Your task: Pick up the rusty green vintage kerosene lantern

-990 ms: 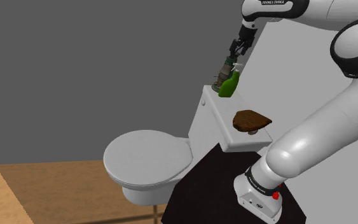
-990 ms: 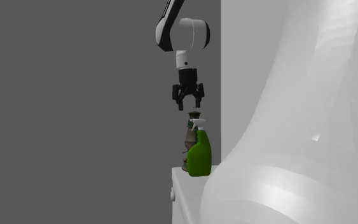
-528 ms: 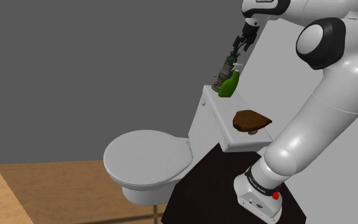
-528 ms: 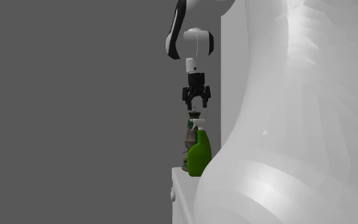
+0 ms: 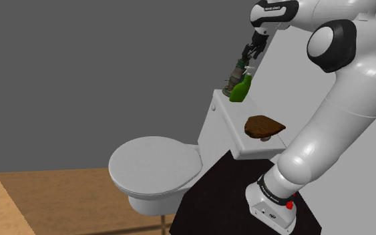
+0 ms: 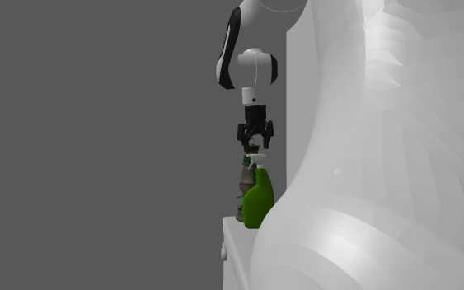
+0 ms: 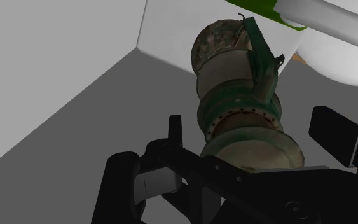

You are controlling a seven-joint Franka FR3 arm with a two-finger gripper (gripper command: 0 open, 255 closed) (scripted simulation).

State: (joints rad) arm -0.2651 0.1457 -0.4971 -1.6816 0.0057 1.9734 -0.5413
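Note:
The rusty green lantern point(image 5: 236, 72) stands upright at the far end of the white toilet tank lid point(image 5: 235, 128), close beside a green spray bottle point(image 5: 242, 89). My gripper point(image 5: 251, 53) hangs just above the lantern's top and is open. From the wrist the lantern point(image 7: 241, 121) lies close, its cap between the two fingers point(image 7: 174, 130), which stand apart from it. In the second exterior view the gripper point(image 6: 254, 150) sits right over the lantern point(image 6: 246, 177), whose lower part is hidden behind the spray bottle point(image 6: 257, 202).
A brown lump point(image 5: 264, 126) lies on the near part of the tank lid. The toilet's shut seat lid point(image 5: 154, 165) is to the shoulder view's left. A grey wall rises behind the tank. My white arm point(image 6: 386, 165) covers the second exterior view's right.
The gripper has come down and closer to the lantern's top, still open. The arm's upper joints have swung over. Lantern and bottle have not moved.

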